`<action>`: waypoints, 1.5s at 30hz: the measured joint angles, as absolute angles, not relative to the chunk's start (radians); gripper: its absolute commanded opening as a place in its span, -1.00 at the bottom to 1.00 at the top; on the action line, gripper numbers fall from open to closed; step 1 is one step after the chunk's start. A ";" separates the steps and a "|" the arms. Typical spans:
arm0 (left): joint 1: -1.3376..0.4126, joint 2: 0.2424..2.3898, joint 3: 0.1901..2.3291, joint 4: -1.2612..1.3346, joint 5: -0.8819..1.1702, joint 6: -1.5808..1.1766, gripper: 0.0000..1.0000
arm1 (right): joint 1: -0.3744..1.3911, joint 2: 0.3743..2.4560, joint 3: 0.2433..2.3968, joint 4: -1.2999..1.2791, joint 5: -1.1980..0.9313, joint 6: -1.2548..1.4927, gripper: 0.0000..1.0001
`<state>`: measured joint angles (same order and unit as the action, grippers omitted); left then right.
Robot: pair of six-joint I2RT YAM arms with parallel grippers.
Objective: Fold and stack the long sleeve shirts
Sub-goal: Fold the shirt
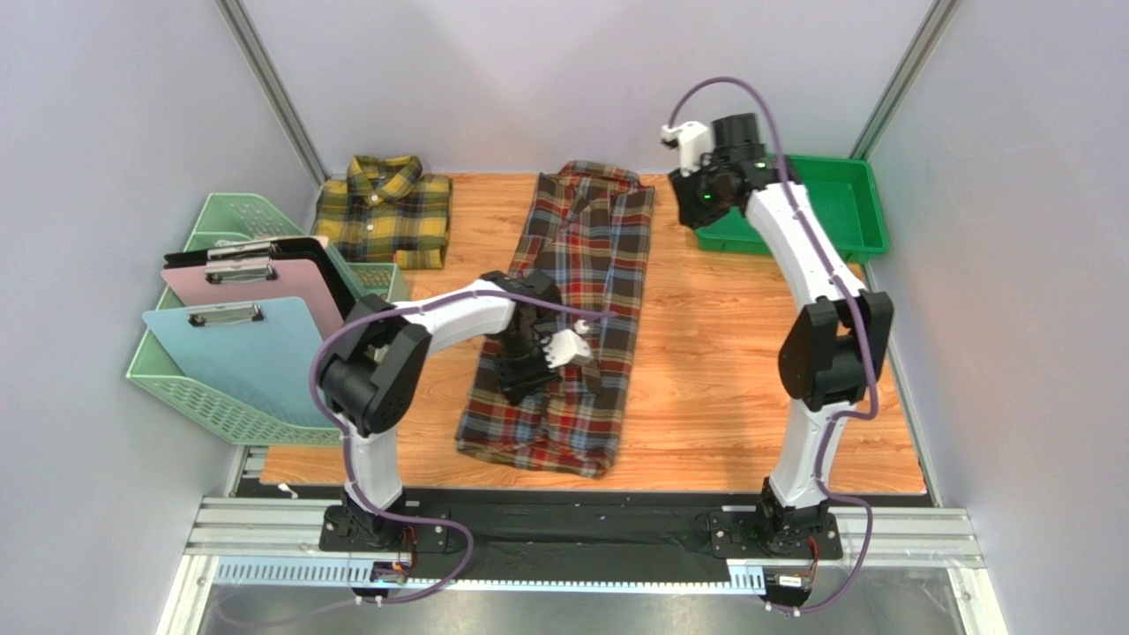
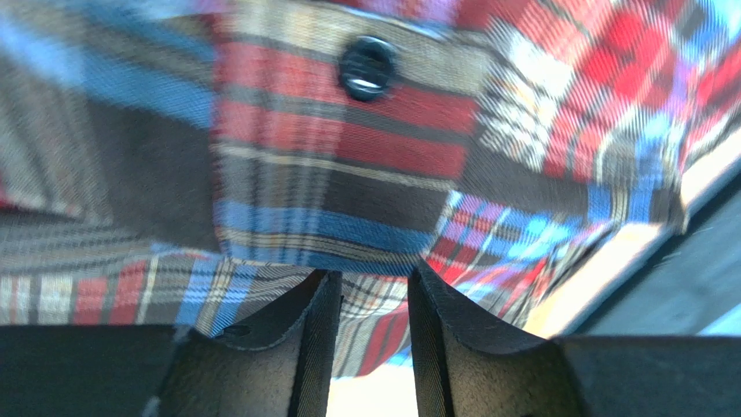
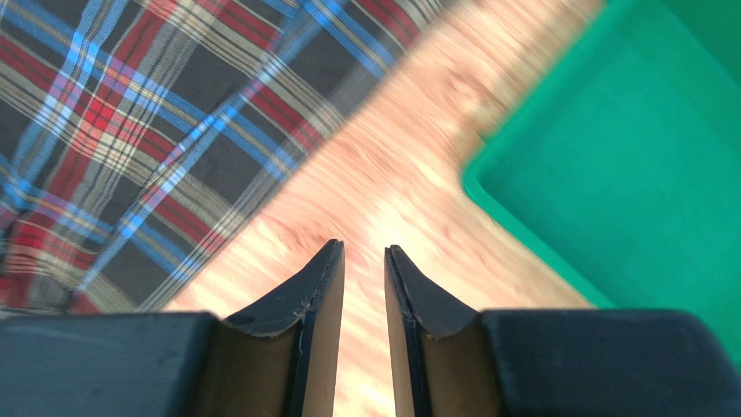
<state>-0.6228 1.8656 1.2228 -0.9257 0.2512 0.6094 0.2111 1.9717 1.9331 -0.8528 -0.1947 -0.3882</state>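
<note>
The red, brown and navy check shirt lies lengthwise in the middle of the table, collar at the back. In the left wrist view a buttoned cuff of it fills the frame. My left gripper is low over the shirt's front half. Its fingers stand a little apart, their tips at the cuff's edge, with cloth showing through the gap. My right gripper is raised at the back right, narrowly open and empty, over bare wood beside the shirt. The yellow and dark check shirt lies folded at the back left.
A green tray sits at the back right, its corner close to my right fingers. A pale green basket at the left holds pink, blue and black clipboards. Bare wood lies right of the shirt.
</note>
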 measured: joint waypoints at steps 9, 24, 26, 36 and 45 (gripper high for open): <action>-0.782 1.964 1.356 -0.965 0.312 0.453 -0.04 | 0.057 1.918 1.849 -0.984 -0.361 -0.373 -0.18; -0.755 1.037 1.267 -0.768 0.399 0.488 0.98 | 0.094 1.222 1.455 -0.718 -0.841 -0.518 0.97; -0.766 0.997 1.216 -0.759 0.437 0.549 0.98 | 0.146 1.167 1.389 -0.708 -0.886 -0.603 0.95; -0.766 1.102 0.743 -0.799 0.496 0.900 0.79 | 0.451 1.018 0.660 -0.815 -0.732 -1.196 0.61; -0.766 1.194 0.652 -0.731 0.460 1.060 0.72 | 0.558 1.112 0.528 -0.675 -0.681 -1.472 0.20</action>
<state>-0.7662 1.1942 0.6521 -0.7307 0.4603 1.0599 0.5583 1.1122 0.5278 -0.6746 -0.6807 -1.4723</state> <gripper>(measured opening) 0.869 0.693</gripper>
